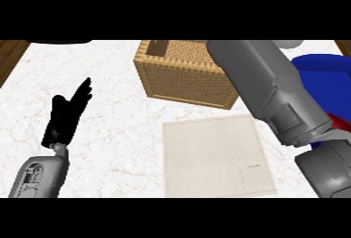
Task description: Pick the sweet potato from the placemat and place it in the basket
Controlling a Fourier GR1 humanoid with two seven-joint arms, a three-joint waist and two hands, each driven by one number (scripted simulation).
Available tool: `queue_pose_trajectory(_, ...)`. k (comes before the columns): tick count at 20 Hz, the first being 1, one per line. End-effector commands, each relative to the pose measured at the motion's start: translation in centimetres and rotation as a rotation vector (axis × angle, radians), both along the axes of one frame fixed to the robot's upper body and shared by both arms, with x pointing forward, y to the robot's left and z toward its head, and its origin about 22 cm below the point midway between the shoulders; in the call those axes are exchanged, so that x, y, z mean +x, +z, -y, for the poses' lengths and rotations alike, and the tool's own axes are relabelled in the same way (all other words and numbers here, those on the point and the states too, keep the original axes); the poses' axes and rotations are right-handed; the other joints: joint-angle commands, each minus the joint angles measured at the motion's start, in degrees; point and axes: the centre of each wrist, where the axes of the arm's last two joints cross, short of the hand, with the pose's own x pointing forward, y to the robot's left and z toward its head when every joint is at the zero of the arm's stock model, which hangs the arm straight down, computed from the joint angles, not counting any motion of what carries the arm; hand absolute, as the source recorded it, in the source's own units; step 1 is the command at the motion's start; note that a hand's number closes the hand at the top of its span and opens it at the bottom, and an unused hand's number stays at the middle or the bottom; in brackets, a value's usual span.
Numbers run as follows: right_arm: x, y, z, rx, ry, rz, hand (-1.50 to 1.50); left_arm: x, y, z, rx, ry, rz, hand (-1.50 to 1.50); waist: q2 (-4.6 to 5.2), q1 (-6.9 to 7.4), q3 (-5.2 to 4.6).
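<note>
The left robot hand [66, 118] rests open over the table [103, 162], fingers straight. The right forearm [270, 88] crosses the basket [182, 74], hiding its right rim; its robot hand is out of sight. The placemat [216, 155] lies bare; no sweet potato shows.

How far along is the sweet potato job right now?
Done: the placemat lies bare, so the sweet potato has been picked off it. In hand: the right forearm stretches over the basket, hiding its own hand and whatever it carries; no sweet potato shows. Left: I cannot tell whether it is in the basket yet, and the arm has to come back. The left hand rests open at the left.
</note>
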Motion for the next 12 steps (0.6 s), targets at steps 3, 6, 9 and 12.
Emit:
queue_pose_trajectory(3,-0.1,2.4,1.2,0.077,-0.096,0.219,-1.5,-1.1,-0.4,0.0,-0.009,0.004,-0.035,0.0,-0.79,-1.02,0.02)
queue_pose_trajectory(6,-0.1,0.1,2.2,0.093,-0.177,0.259,-1.5,-0.6,-0.1,-1.2,0.01,0.028,-0.012,0.0,-0.67,-1.48,0.0)
queue_pose_trajectory(9,0.1,2.1,5.3,0.16,-0.236,0.235,-1.5,-0.4,0.2,-1.7,0.006,0.042,-0.033,0.0,-1.17,-2.84,0.03)
queue_pose_trajectory(12,-0.5,3.3,7.6,0.214,-0.272,0.274,-1.5,-1.4,-0.9,-2.0,-0.01,0.063,-0.043,0.0,-1.87,-4.27,0.03)
